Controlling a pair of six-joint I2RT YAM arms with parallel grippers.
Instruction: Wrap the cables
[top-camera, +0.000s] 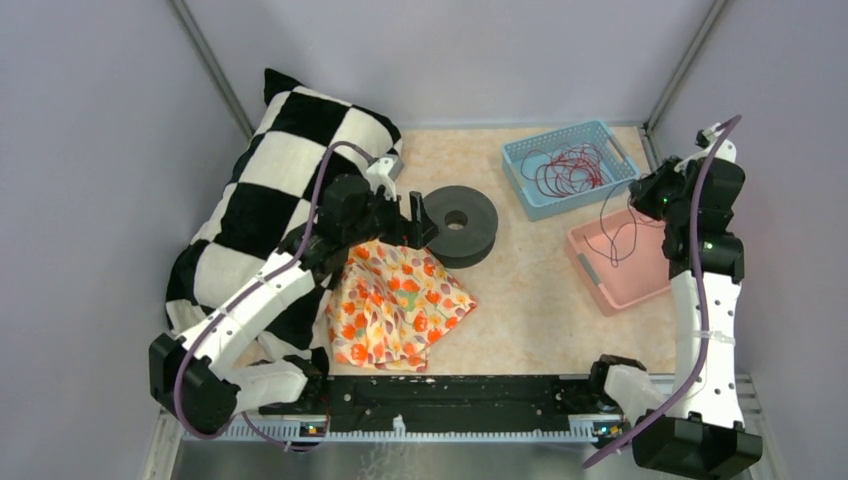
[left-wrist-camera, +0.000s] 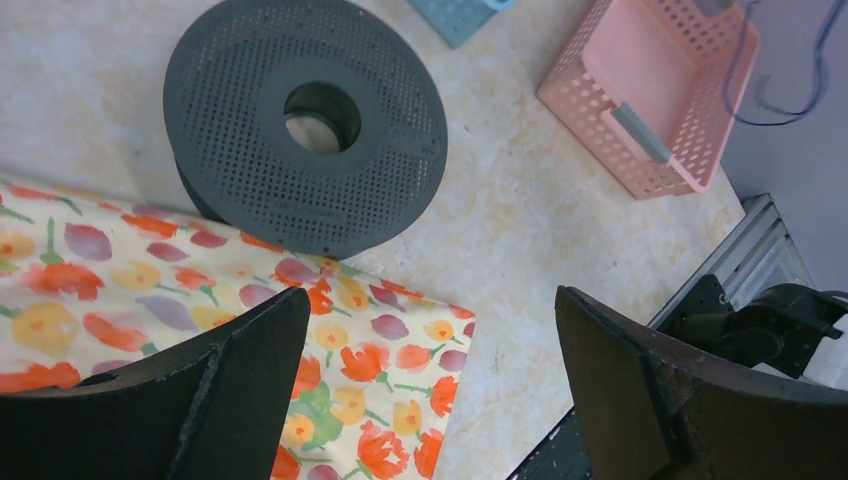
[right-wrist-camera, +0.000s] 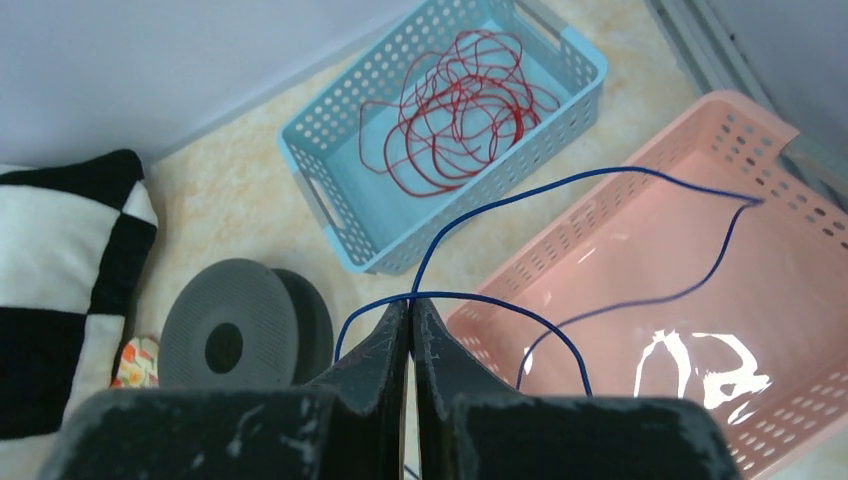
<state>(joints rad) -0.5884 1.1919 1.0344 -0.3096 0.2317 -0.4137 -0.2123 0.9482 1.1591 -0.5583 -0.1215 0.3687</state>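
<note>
Along the left edge of the desk, running up to its far-left corner, lies the checked pillow (top-camera: 280, 180). My left hand (left-wrist-camera: 430, 320) hangs over the folded flowered cloth (top-camera: 400, 300) with its fingers spread wide and nothing between them. Just beyond it is the dark grey spool (top-camera: 482, 228), which lies flat near the middle of the desk with its near rim touching the cloth.

In the far-right corner sits the blue basket (top-camera: 520, 183) with a loose tangle of red cable (right-wrist-camera: 455, 110) inside. Nearer me, along the right edge, is the pink basket (top-camera: 612, 300). Above its far end my right hand (right-wrist-camera: 411, 315) is pinched shut on the thin dark blue cable (right-wrist-camera: 640, 169). The cable loops out from the fingertips and hangs free above the pink basket.

As I read it, I am holding this cable up so my left hand can take it.

- **Lift:** I would keep it up above the pink basket, because a strand this limp could catch on the holes in the basket wall.
- **Grip:** I would keep the pinch closed, since so thin a wire could slip out of the fingertips.
- **Carry:** I would carry it left with the tail hanging free of the blue basket, so it does not tangle with the red one.
- **Spool:** The left hand looks well placed to take the cable before any winding begins.
</note>
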